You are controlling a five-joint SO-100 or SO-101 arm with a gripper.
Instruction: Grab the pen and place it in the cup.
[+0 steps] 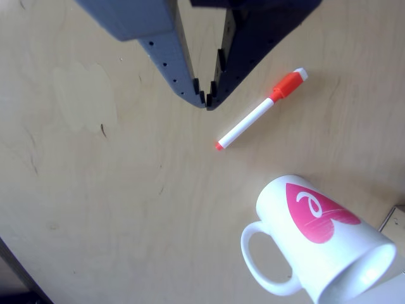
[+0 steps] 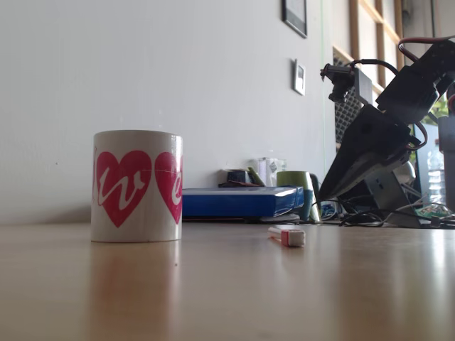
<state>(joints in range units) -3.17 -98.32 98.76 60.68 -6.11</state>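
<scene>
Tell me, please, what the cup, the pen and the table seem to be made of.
The cup: probably glazed ceramic; its white wall is thick and glossy, with a printed pink heart.
The pen: most likely plastic; smooth white barrel and orange-red cap.
The table: seemingly pale wood or veneer; faint grain shows, and the fixed view shows a soft sheen.

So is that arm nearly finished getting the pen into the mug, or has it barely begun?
Barely begun. Nothing looks done: the pen lies flat on the wooden table, apart from the mug, which stands upright. In hand: the gripper hangs above the table beside the pen, fingertips close together and holding nothing. Left to do: open over the pen, grasp it, lift it, carry it to the mug and drop it in.
</scene>
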